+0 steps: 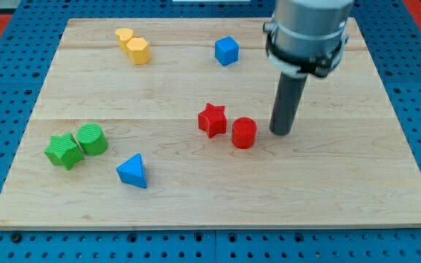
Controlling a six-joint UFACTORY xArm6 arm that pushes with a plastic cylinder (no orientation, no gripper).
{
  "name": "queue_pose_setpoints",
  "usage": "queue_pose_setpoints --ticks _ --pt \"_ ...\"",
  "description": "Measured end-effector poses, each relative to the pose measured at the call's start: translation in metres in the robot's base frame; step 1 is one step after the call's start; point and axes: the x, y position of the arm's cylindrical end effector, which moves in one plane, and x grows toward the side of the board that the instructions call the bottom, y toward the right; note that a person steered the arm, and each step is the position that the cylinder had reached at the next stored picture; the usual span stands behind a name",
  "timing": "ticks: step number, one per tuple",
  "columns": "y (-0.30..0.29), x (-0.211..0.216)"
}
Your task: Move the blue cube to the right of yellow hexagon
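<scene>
text: none readable | labels: none | numbers: none | signs: none on any surface

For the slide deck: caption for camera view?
Tip beside red cylinder, below blue cube; yellow hexagon far left.

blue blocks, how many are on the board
2. The blue cube sits near the view's top, right of the yellow blocks. The blue triangle lies at the lower left, right of the green blocks. The arm could hide others.
</scene>
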Motion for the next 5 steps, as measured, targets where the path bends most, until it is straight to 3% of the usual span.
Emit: queue_pose_setpoints --ticks 2,3,4,5 --pt "-0.016 -0.145" --pt "-0.107 -0.180" --pt "-0.172 -0.188" --pt "-0.198 -0.225"
